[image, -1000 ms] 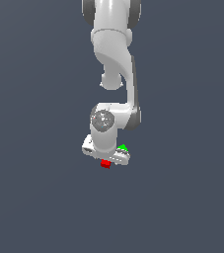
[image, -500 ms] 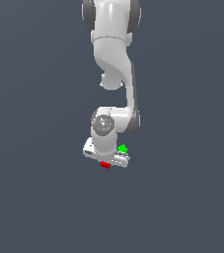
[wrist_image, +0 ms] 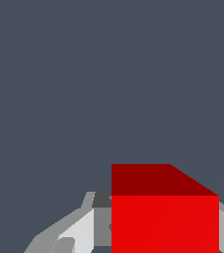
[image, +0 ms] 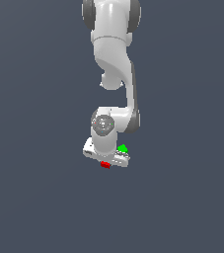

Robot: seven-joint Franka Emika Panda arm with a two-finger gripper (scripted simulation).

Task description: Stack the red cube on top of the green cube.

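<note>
There is one red cube (image: 104, 164). There is one green cube (image: 122, 147). That makes two cubes in all, and they are the same size. There is one white robot arm (image: 114, 59), and it has one gripper (image: 105, 161) at its end. In the wrist view only one cube shows, the red cube (wrist_image: 165, 217).

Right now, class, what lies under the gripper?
The red cube pokes out below the gripper; in the wrist view it fills the space between the fingers. The green cube shows just behind, partly covered. The red cube is gripped; the green cube is not touched.
</note>
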